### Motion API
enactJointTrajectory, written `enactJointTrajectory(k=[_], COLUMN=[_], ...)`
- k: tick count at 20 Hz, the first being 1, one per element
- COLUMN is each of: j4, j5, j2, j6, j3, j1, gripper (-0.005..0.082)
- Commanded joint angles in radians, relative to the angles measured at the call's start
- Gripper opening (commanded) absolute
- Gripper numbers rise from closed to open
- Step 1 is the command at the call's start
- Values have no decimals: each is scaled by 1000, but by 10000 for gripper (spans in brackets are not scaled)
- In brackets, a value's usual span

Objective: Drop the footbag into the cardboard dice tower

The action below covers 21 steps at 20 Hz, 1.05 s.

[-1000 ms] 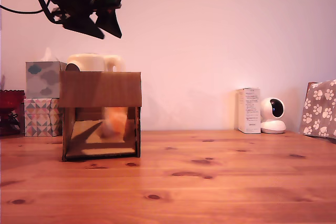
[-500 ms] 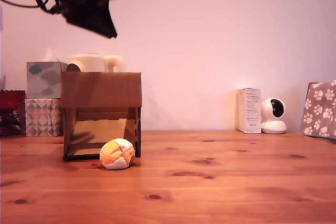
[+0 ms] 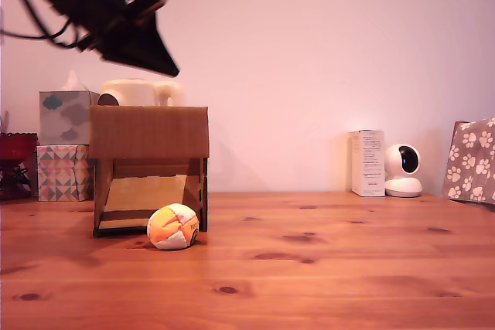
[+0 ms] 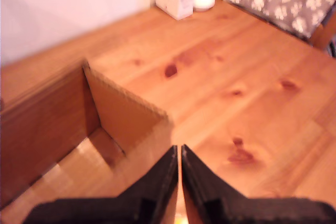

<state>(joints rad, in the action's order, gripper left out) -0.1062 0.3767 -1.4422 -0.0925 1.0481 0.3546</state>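
We see the gripper [image 4: 177, 156] closed on nothing, tips nearly touching, high above the cardboard dice tower [image 3: 150, 169] and its open top. The footbag [image 3: 173, 226] lies well below, on the wooden table [image 3: 325, 268] just at the tower's lower front opening. It is soft, stitched, roundish, without a long axis; the tower is stiff corrugated board with a sloped ramp

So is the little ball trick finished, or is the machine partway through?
It looks done. The footbag sits on the table at the mouth of the cardboard dice tower, just past the ramp. The gripper holds nothing, jaws nearly together, above the tower's open top. Nothing is left except perhaps pulling the arm away.
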Motion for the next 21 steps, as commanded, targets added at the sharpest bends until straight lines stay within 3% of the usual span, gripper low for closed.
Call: enactJointTrajectory(k=[1, 5, 15, 21], j4=[56, 128, 246, 212], j5=[8, 8, 8, 8], j2=[77, 204, 369, 433], j6=[10, 41, 64, 87], j3=[-68, -245, -524, -611], j1=[0, -7, -43, -61], gripper=[-24, -24, -24, -24])
